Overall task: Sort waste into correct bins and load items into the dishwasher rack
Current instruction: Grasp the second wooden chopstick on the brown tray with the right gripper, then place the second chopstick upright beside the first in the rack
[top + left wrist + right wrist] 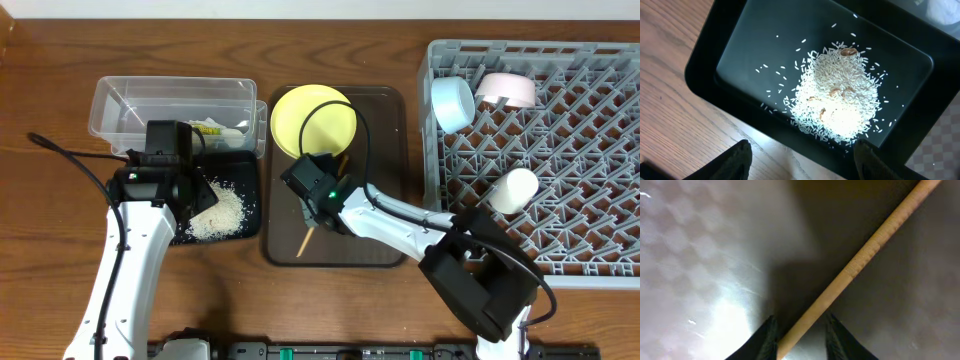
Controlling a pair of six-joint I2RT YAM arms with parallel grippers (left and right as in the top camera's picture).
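Overhead, clear tub (120, 100): upper left of the wooden table, with the crumpled snack wrapper (212, 127) lying inside at its right end.
Black tray (250, 190): just in front of the clear tub, holding a pale heap of rice (218, 212).
Left gripper (197, 190): poised over the black tray, beside the rice.
Serving tray (385, 180): dark brown, in the middle of the table. Yellow plate (310, 120) at its far end, chopsticks (306, 240) slanting across its near left part.
Right gripper (306, 212): down on the serving tray at the chopsticks, just in front of the yellow plate.
Dishwasher rack (600, 200): grey, filling the right side. Blue bowl (452, 103) and pink bowl (507, 88) tipped on edge near its far left corner, pale cup (513, 190) lying on its side lower down.

Left wrist, black tray (740, 55): seen from above, set at an angle on the wood.
Rice (840, 105): heaped right of the tray's centre, with stray grains scattered around it.
Left gripper (800, 165): released, fingers (735, 162) spread wide at the bottom edge, nothing between them.

Right wrist, chopsticks (865, 255): only one stick in view, running diagonally across the glossy serving tray (700, 255).
Right gripper (800, 340): fingertips (762, 342) flank the stick's lower end very closely. Not yet clenched on it.
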